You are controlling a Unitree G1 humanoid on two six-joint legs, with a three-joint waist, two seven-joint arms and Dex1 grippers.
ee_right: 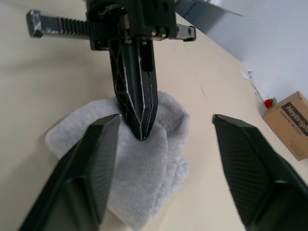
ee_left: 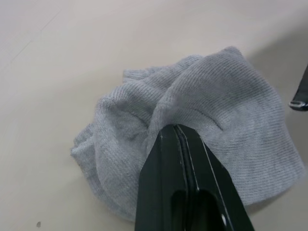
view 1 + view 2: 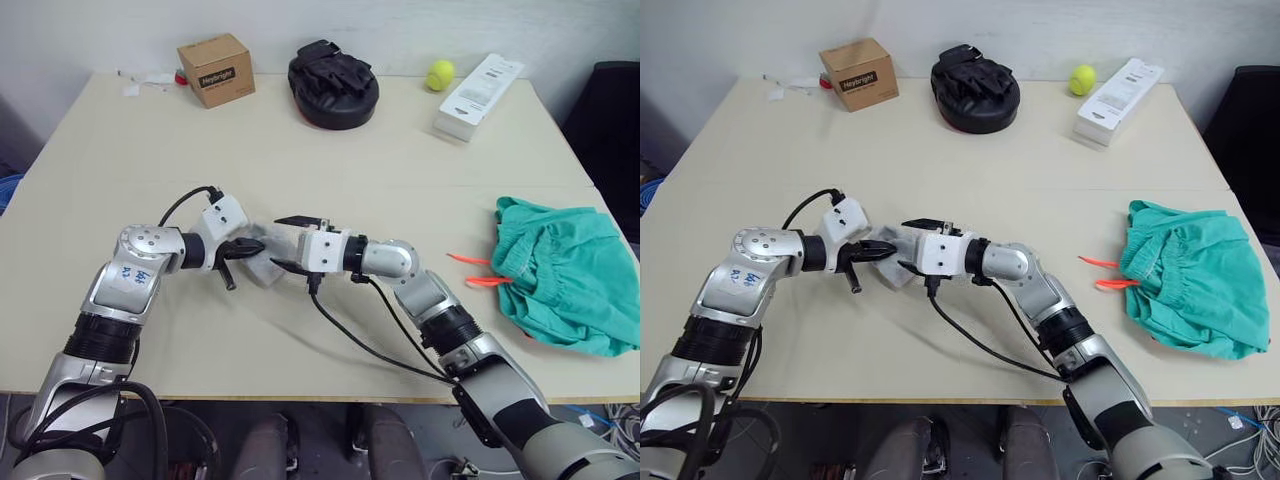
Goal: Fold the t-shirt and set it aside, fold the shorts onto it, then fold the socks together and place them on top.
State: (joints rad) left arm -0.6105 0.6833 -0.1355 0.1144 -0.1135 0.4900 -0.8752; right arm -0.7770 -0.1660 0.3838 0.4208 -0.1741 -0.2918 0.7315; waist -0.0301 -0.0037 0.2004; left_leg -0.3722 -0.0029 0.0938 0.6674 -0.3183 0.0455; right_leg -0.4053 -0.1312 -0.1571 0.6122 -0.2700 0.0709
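The table [image 3: 300, 340] is the biggest thing here, a pale beige top with its near edge cut across by both arms. Lots of bare surface is seen through the middle and the left side, so open room is found all around the sock bundle.

Next down, the shorts [image 3: 565, 275] are bunched in one teal heap at the right edge of the table, partly cut off by the picture border. Two orange drawstring ends [image 3: 478, 270] are seen poking out toward the middle. A sliver of red can just be made out under the shorts' near edge, too small to tell what it is.

Along the far edge four things are lined up, well apart from the arms: one black padded mitt [image 3: 333, 84], one white box [image 3: 478, 96], one cardboard box [image 3: 216, 69] and one tennis ball [image 3: 440, 74]. Some small bits at the far left corner can't be made out.

The socks [image 2: 192, 144] are found as one crumpled grey wad in the middle of the table, between the two grippers. How many socks are in there can't be counted, since the folds are hidden inside each other.

The left gripper [image 2: 175, 129] is pinched closed, with a fold of the sock knit caught at its tips. The right gripper [image 1: 163, 144] is spread wide, one finger [image 1: 94, 168] close to the wad and the other well clear over bare table.
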